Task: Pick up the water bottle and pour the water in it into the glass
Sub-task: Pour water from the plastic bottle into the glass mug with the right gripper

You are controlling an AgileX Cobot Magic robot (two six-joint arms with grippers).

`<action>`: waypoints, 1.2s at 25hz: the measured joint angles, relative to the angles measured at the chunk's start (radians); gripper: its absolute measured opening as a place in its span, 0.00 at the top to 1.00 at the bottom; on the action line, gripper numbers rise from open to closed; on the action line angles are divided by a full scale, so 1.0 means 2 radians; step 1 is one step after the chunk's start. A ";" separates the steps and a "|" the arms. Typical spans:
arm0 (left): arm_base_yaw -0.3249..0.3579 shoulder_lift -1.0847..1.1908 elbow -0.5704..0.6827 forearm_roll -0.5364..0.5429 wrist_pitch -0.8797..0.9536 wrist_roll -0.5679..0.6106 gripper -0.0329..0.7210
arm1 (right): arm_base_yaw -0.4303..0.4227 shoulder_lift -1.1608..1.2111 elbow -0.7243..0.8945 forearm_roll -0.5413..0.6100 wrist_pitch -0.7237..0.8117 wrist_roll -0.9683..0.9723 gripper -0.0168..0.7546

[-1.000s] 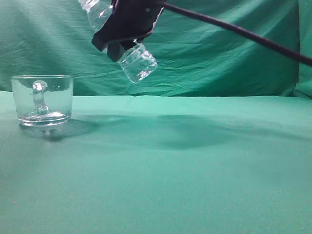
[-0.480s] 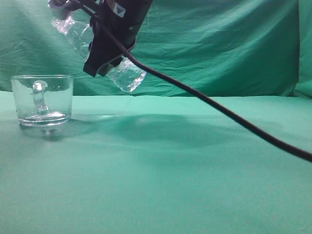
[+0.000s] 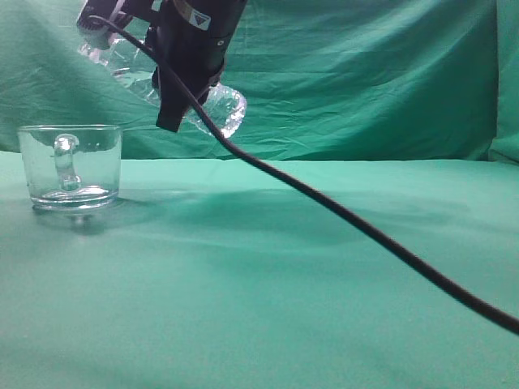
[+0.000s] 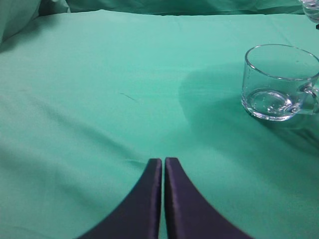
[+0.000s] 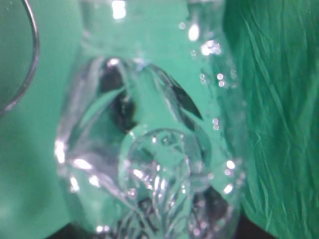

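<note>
Exterior view: right gripper [image 3: 188, 69] clamped around the water bottle [image 3: 212, 107], held tilted in the air up and to the right of the glass [image 3: 70, 166], neck end toward upper left, base lower right; black cable [image 3: 340, 215] trails down across the green cloth [image 3: 284, 308]. Glass stands upright on the cloth, handle facing camera. Left wrist view: left gripper [image 4: 164, 164] jaws pressed together, holding nothing, low over the cloth, glass well off to the right.
</note>
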 joint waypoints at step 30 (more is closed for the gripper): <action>0.000 0.000 0.000 0.000 0.000 0.000 0.96 | 0.000 0.000 0.000 -0.140 0.026 -0.034 0.67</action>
